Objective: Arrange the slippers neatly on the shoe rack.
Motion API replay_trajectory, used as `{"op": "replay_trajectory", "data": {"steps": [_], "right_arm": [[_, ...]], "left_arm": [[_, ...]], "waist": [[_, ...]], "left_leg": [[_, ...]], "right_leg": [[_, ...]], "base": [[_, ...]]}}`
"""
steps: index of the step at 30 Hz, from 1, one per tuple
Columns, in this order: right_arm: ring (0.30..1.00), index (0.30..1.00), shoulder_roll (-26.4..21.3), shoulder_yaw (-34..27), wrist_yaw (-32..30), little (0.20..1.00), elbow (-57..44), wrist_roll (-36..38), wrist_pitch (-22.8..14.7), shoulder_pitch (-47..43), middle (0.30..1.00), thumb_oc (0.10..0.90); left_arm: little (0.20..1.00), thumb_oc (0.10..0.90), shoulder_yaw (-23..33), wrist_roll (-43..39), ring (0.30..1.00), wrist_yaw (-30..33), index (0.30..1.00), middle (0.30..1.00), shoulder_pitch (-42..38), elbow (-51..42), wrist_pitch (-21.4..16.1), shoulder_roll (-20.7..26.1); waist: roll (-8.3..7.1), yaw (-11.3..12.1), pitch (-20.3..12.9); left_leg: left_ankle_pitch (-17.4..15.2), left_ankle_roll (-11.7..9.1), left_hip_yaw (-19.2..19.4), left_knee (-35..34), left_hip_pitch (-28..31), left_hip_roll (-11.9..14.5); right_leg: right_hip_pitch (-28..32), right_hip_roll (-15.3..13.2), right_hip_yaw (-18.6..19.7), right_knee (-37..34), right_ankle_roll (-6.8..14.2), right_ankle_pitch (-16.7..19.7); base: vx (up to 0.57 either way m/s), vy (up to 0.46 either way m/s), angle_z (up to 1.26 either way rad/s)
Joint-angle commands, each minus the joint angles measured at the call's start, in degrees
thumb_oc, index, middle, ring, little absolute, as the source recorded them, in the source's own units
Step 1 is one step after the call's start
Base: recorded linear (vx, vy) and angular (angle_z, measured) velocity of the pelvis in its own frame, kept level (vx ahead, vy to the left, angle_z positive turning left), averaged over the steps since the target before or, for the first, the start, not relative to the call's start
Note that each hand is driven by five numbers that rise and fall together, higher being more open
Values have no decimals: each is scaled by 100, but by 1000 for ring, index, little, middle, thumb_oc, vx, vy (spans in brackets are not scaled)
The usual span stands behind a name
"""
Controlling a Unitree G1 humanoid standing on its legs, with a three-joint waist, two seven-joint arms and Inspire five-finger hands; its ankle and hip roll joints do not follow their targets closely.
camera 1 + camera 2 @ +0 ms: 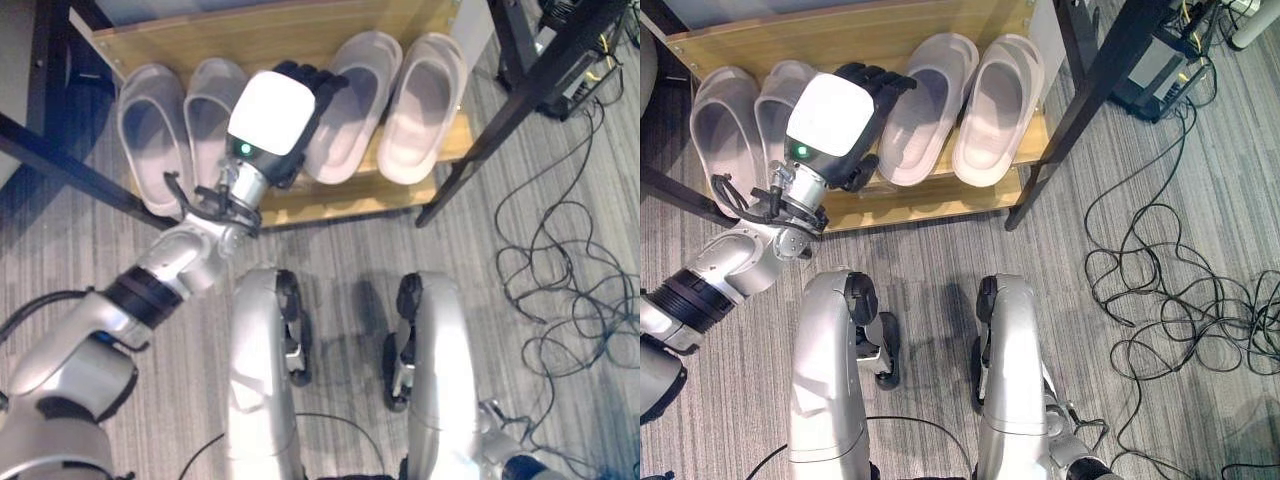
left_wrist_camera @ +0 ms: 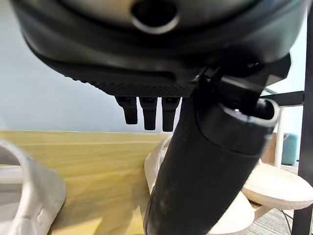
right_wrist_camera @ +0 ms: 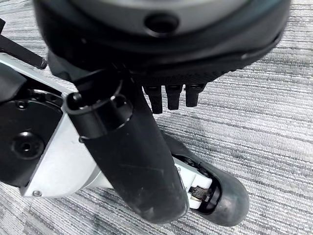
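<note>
Four pale slippers lie side by side on the wooden shoe rack (image 1: pixel 330 197), toes toward the back board. The first slipper (image 1: pixel 150 135) and second slipper (image 1: pixel 212 100) sit at the left. The third slipper (image 1: pixel 358 100) and fourth slipper (image 1: pixel 425 105) sit at the right, leaning slightly. My left hand (image 1: pixel 275 115) hovers over the shelf between the second and third slippers, its fingers (image 2: pixel 149 110) straight and holding nothing, its thumb (image 2: pixel 205 171) beside the third slipper (image 2: pixel 155 164). My right hand (image 3: pixel 161 44) hangs open above the carpet.
Black metal frame legs slant across both sides of the rack, one at the right (image 1: pixel 510 110) and one at the left (image 1: pixel 60 160). Loose black cables (image 1: pixel 570 290) sprawl over the grey carpet to the right.
</note>
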Motion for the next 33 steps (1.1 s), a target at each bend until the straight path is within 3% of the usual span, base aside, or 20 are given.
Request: {"op": "replay_trajectory", "data": {"steps": [1,11,15,24,29,33], "right_arm": [[900,900,-89,-69,-92,900,-500,-82,-323,-164,900,800],[900,900,-46,-57,-44,900,-487,-53,-280,-214,900,800],[900,900,-31,-48,-93,900,-482,-135,-255,-273,900,800],[900,900,-18,-37,-93,900,-438,-135,-247,-310,900,800],[900,900,-30,-17,-83,900,-442,-134,-239,-351,900,800],[900,900,-63,-49,-90,900,-419,-161,-228,-369,900,800]], "left_arm": [[900,800,-86,87,900,197,900,900,-1375,-121,-61,-312],[900,800,-39,-310,900,17,900,900,-1352,-263,-187,-720],[900,800,83,-819,900,-70,900,900,-1059,-806,-471,-1345],[900,800,96,-974,900,-124,900,900,-899,-1258,-631,-1593],[900,800,33,-909,900,-104,900,900,-980,-1076,-570,-1756],[900,800,25,-692,900,-33,900,900,-1167,-809,-398,-1493]], "waist": [[99,-76,-171],[115,-74,-171],[126,-87,-171],[152,-75,-171],[142,-83,-171],[161,-64,-171]], "left_leg": [[-860,36,-918,18,503,-416],[-864,37,-920,11,503,-443],[-868,32,-922,5,503,-456],[-873,28,-910,16,503,-460],[-872,29,-907,1,503,-464],[-876,15,-929,31,503,-464]], "right_leg": [[-313,-65,565,-716,-348,755],[-313,-61,558,-709,-343,750],[-313,-73,558,-696,-332,750],[-313,-69,559,-685,-326,736],[-313,-75,556,-699,-332,743],[-313,-75,555,-674,-334,738]], "base": [[0,0,0],[0,0,0],[17,3,1],[1,0,-1],[0,0,0],[0,0,0]]}}
